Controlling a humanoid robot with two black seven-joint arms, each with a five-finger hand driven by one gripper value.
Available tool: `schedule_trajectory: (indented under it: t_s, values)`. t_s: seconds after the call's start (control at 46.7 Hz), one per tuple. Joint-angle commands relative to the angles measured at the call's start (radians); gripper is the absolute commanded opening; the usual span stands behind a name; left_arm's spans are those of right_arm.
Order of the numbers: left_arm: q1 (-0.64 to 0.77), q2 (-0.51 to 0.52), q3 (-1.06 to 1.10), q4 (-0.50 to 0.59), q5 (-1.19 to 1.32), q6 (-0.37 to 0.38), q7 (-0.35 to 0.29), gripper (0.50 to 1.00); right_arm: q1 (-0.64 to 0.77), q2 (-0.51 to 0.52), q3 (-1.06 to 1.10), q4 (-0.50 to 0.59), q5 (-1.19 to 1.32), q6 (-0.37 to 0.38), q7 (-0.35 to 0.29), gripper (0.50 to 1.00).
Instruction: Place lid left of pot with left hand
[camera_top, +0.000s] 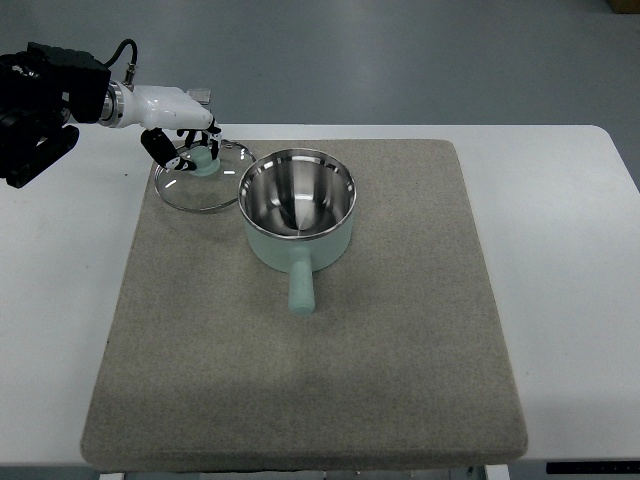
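Note:
A mint-green saucepan (298, 208) with a shiny steel inside stands uncovered on the grey mat (400, 340), its handle pointing toward the near edge. Just to its left a glass lid (200, 177) with a metal rim and a mint knob is held at the mat's far left corner. My left hand (192, 146) comes in from the upper left, its black fingers curled around the lid's knob. The lid's rim nearly touches the pot's rim. The right hand does not show.
The mat covers most of a white table (560, 230). The left arm's black body (40, 105) hangs over the table's far left corner. Grey floor lies beyond the far edge.

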Motion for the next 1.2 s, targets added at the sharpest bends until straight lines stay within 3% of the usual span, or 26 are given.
schedule_trajectory:
  t_s: [0.0,0.086,0.128,0.15,0.3,0.385,0.642,0.728,0.77,0.963,1.177]
  values:
    - [0.0,0.001,0.001,0.0,0.001,0.0,0.0,0.61,0.0,0.0,0.0,0.0,0.0,0.0,0.0,0.924]
    - [0.003,0.001,-0.001,0.0,-0.006,0.0,0.0,0.632,0.0,0.0,0.0,0.0,0.0,0.0,0.0,0.924]
    - [0.003,0.001,-0.003,-0.001,-0.008,0.002,0.0,0.722,0.0,0.0,0.0,0.0,0.0,0.0,0.0,0.924]
    - [0.003,0.001,-0.003,-0.003,-0.008,0.002,0.0,0.735,0.0,0.0,0.0,0.0,0.0,0.0,0.0,0.924]
    - [0.006,0.001,-0.001,-0.006,-0.006,0.002,0.0,0.773,0.0,0.0,0.0,0.0,0.0,0.0,0.0,0.924]
    - [0.006,0.001,-0.001,-0.008,-0.006,0.003,0.0,0.825,0.0,0.0,0.0,0.0,0.0,0.0,0.001,0.924]
    - [-0.011,0.003,-0.042,0.0,-0.038,0.017,0.0,0.848,-0.001,0.0,0.0,0.0,0.0,0.0,0.0,0.924]
    - [-0.014,0.013,-0.101,0.0,-0.115,0.017,0.0,0.934,0.0,0.0,0.0,0.0,0.0,0.0,0.0,0.924]
    - [-0.014,0.015,-0.118,0.0,-0.161,0.015,0.0,0.953,0.0,0.0,0.0,0.0,0.0,0.0,0.0,0.924]
    - [-0.008,0.039,-0.136,0.022,-0.345,0.017,0.0,0.962,0.0,0.0,0.0,0.0,0.0,0.0,0.0,0.924]
    - [0.001,0.021,-0.161,0.107,-0.712,0.012,0.0,0.962,-0.001,0.0,0.0,0.0,0.0,0.0,0.0,0.924]
